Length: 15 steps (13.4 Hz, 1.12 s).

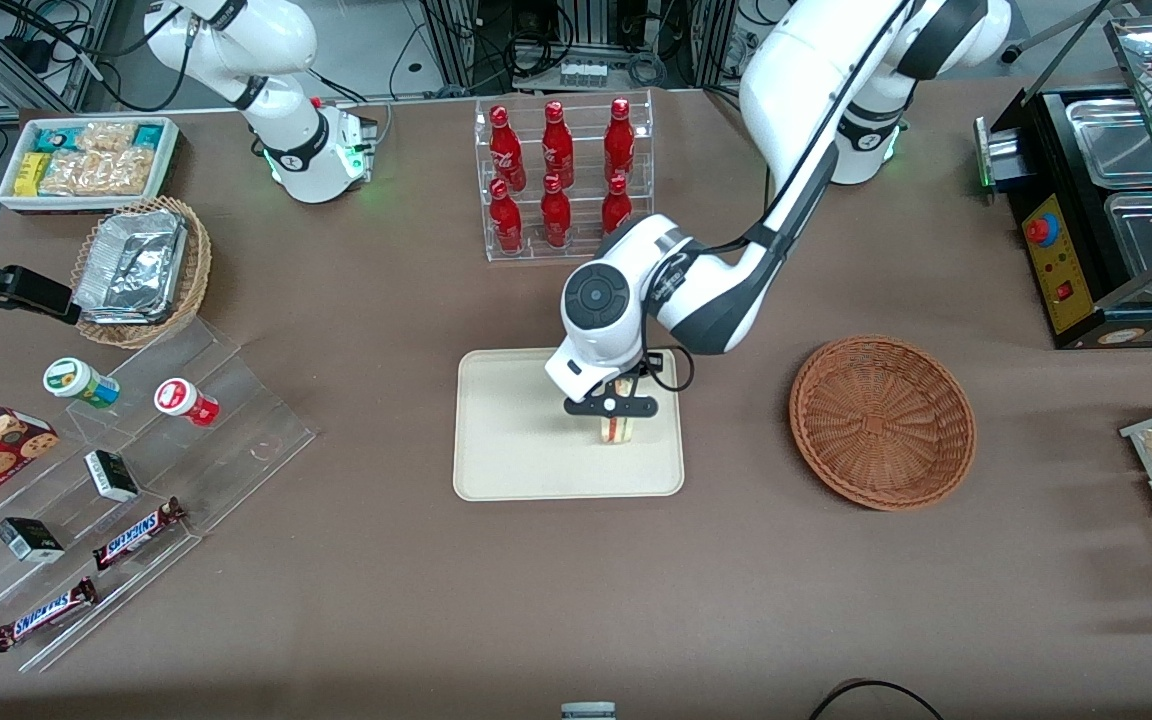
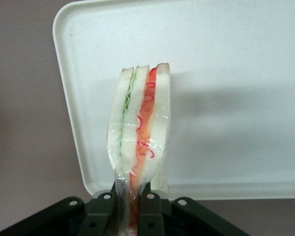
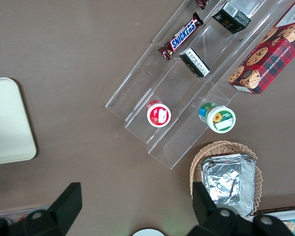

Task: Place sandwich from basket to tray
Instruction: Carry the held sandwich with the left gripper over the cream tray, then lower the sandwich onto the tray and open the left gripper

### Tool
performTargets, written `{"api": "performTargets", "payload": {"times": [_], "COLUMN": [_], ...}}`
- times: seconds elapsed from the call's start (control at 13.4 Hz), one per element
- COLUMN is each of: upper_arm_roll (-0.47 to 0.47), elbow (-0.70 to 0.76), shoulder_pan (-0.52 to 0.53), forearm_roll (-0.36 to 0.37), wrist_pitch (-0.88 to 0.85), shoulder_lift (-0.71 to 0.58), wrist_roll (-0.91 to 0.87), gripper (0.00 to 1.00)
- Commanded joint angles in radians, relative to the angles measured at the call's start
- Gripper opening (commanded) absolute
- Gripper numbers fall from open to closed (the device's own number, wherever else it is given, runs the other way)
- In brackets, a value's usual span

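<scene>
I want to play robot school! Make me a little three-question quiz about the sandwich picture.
1. True or false: the gripper is holding the sandwich over the tray.
2. What is inside the reddish-brown basket now? A) the sandwich B) nothing C) a bottle
3. Fill in: in the left wrist view, the sandwich has a green layer and a ____ layer between the bread slices.

Key: 1 true, the fingers pinch its wrapped end. 2 B. 3 red.
</scene>
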Motion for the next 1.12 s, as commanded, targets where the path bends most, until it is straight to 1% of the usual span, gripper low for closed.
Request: {"api": "performTargets", "payload": {"times": [0.0,0.45,0.52,0.6,0.67,0.74,1.04], "upper_arm_roll": [0.015,0.02,0.02,0.02,0.02,0.021,0.023], "elbow": [0.039,0.054,0.056,0.062,0.064,0.067,0.067], "shoulder_pan": [-0.017,-0.017,-0.017,-0.017,-0.017,-0.017,-0.016], "forearm_roll": [0.027,0.029,0.027,0.027,0.029,0.029,0.027], "wrist_pitch": [0.014,0.034,0.035,0.035,0.035,0.035,0.034], "shoulder_lift": [0.043,0.072,0.075,0.077,0.078,0.081,0.074], "wrist_roll": [-0.001,-0.004,-0.011,-0.011,-0.009,-0.011,-0.018], "gripper": [0.0,0.0,0.05,0.49,0.84,1.0,1.0]}}
